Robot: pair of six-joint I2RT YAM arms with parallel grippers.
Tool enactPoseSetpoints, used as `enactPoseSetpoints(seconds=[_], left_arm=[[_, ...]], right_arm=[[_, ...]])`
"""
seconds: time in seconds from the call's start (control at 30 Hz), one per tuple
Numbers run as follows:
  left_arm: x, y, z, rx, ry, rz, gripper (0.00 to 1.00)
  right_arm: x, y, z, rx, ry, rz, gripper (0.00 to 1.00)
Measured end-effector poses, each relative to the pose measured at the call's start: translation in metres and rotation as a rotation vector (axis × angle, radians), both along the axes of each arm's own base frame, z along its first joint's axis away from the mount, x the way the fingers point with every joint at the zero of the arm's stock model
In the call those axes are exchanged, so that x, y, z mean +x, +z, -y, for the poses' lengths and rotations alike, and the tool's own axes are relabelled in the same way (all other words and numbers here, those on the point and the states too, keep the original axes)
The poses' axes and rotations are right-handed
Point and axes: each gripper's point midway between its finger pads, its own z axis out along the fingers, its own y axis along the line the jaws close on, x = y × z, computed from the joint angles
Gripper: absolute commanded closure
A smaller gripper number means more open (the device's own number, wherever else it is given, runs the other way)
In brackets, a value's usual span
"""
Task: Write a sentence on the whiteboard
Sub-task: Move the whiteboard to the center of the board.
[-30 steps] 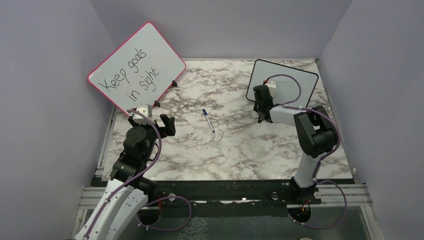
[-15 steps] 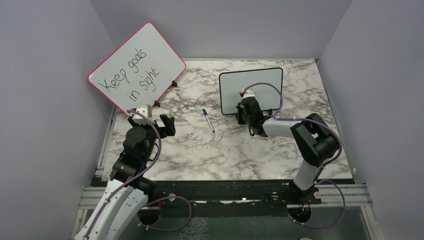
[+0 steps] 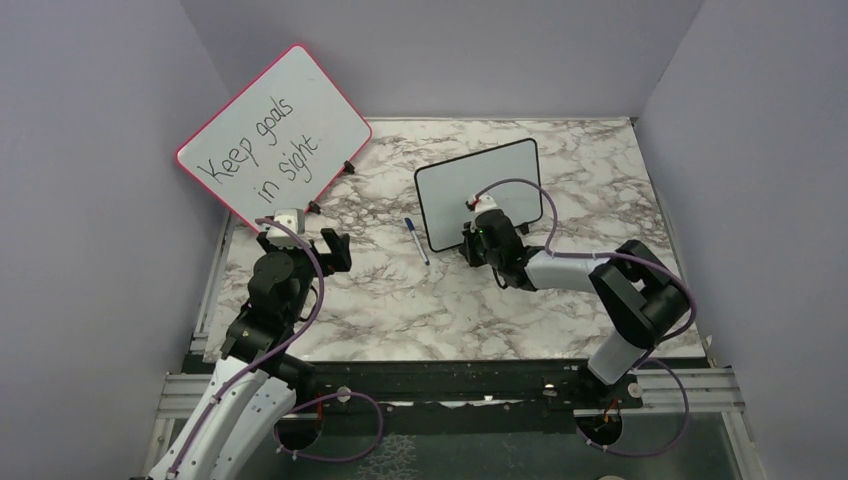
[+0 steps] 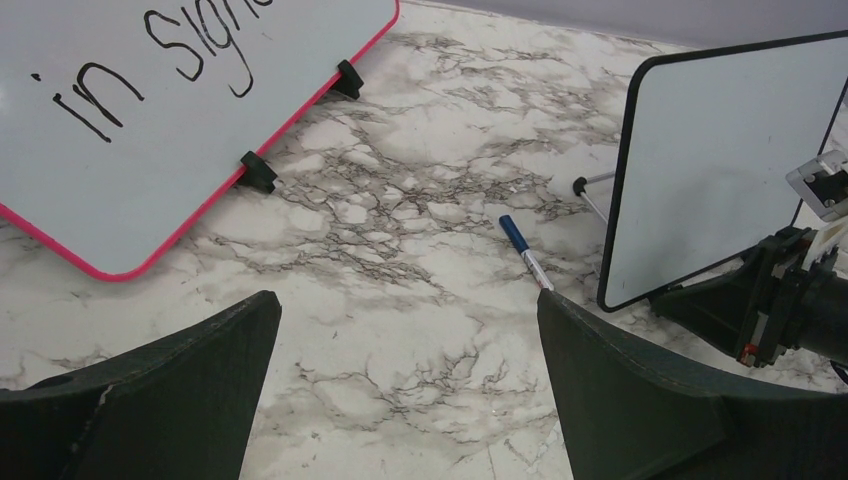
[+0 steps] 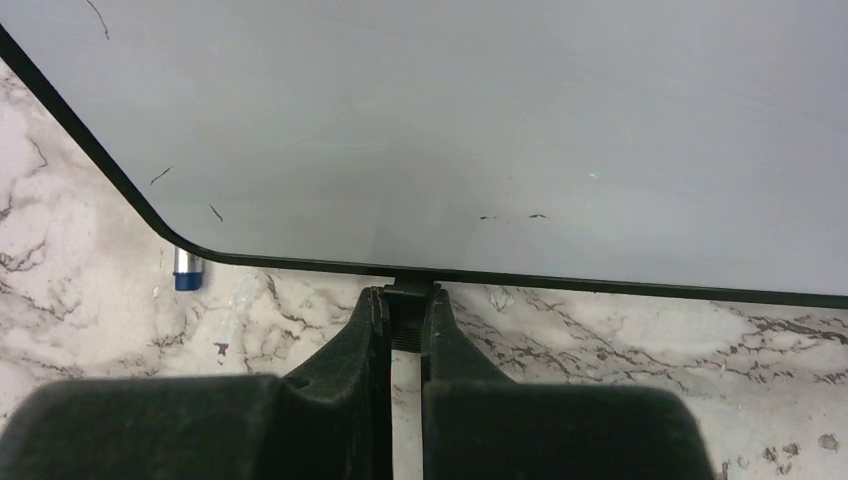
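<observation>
Whiteboard upright, long axis sideways, right hand clamping it

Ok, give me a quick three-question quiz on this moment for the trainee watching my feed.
1. True or false: the whiteboard already bears blue writing.
2. Fill in: the marker lies loose on the ____.
3. Pick one. The right fingers are shut on: A) the marker, B) the whiteboard's lower edge, C) nothing.

Key: 1 false, its face is blank. 2 table. 3 B.
</observation>
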Motion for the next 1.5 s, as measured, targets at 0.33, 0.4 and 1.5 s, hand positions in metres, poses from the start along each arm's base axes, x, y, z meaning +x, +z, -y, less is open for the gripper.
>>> enactPoseSetpoints(seconds=[0.33,0.4,1.5], left_arm=[[0.004,-0.013,0.003,0.003,0.003,-0.052,0.01],[0.005,-0.018,0.003,0.01,0.004,-0.079,0.01],[0.0,-0.008,0.036,-0.104,-0.147,-0.132,0.01]], right_arm=[[-0.028,0.004,0.006,0.023,-0.012,-0.024,0.99],[-0.036,0.003,0.008,0.029,-0.024,-0.027,0.99],[-0.081,0.0,0.02,0.013,-0.15,-0.077,0.69]])
